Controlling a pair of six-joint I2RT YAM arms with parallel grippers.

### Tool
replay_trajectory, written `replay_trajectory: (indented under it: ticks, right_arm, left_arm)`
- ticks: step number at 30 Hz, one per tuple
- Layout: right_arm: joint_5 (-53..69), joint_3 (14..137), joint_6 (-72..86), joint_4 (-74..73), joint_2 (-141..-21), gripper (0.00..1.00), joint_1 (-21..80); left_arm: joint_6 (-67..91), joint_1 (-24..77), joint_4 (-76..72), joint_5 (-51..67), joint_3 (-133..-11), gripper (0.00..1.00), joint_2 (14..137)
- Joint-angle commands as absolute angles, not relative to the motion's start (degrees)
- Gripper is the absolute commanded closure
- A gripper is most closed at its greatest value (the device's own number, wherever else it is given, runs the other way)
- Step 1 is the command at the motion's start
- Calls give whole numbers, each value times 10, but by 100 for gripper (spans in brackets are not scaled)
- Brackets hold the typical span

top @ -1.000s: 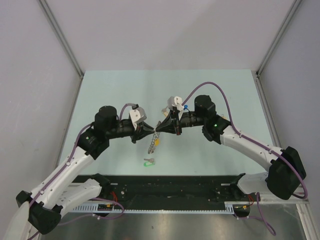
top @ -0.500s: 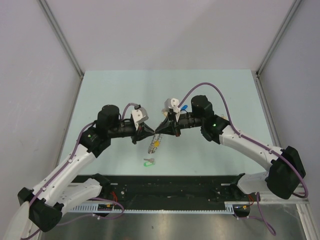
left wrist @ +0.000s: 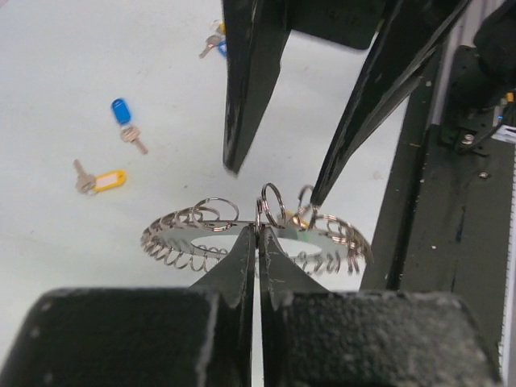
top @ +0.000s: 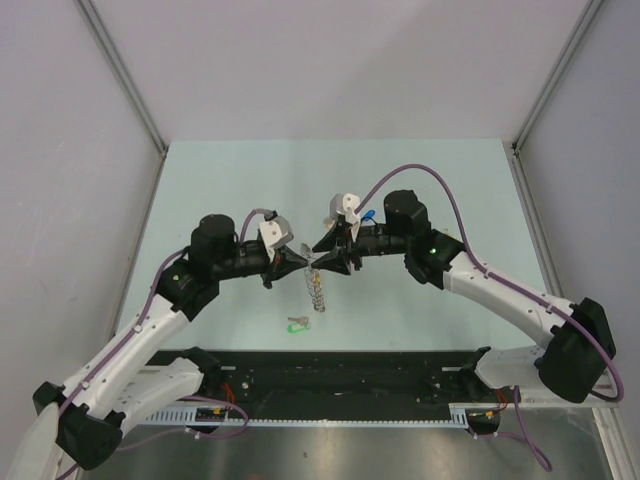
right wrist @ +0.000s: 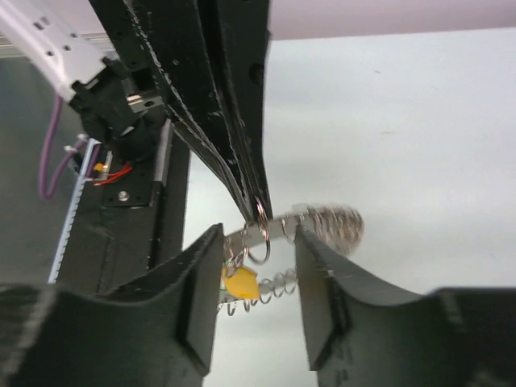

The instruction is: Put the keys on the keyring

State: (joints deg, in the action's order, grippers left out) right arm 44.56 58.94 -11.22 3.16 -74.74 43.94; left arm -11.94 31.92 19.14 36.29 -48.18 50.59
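The keyring [top: 316, 290], a flat silver ring fringed with small wire loops, hangs above the table from my left gripper [top: 306, 262]. In the left wrist view that gripper [left wrist: 258, 235] is shut on the keyring's [left wrist: 172, 240] near edge. My right gripper [right wrist: 258, 235] stands open, its fingers on either side of the keyring [right wrist: 330, 222] without touching it. A yellow tag [right wrist: 239, 283] hangs among the loops. Loose keys lie on the table: a green-tagged one [top: 296, 323], a blue-tagged one [left wrist: 121, 110] and a yellow-tagged one [left wrist: 105, 181].
More keys [left wrist: 214, 40] lie further right on the pale green table [top: 220, 190]. A black rail [top: 340, 375] runs along the near edge below the arms. Grey walls close in the table's left, right and back.
My right gripper has opened and let go of the keyring. The left gripper has closed fully on it, and the ring now swings down below the left fingertips.
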Motion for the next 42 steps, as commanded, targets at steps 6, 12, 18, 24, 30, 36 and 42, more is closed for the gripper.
replay_trajectory:
  ticks: [6, 12, 18, 24, 30, 36, 42]
  right_arm:
    - [265, 599, -121, -85, -700, 49, 471]
    - [193, 552, -128, -88, -720, 48, 551]
    - [148, 535, -130, -50, -819, 48, 651]
    - [64, 535, -78, -6, -916, 50, 691]
    - [0, 535, 24, -6, -943, 55, 693]
    - [-17, 535, 133, -5, -967, 60, 686]
    - [-10, 534, 209, -24, -979, 62, 665]
  left_arm:
    - [-93, 298, 143, 205, -456, 100, 465]
    - [-79, 296, 161, 20, -450, 100, 456]
    - [-55, 285, 157, -115, -437, 100, 432]
    - [-47, 265, 140, -167, -418, 100, 398]
    - [-47, 260, 134, -172, -415, 99, 389]
    - [-47, 254, 132, -168, -414, 99, 388]
    - [-48, 253, 131, -164, -414, 100, 387]
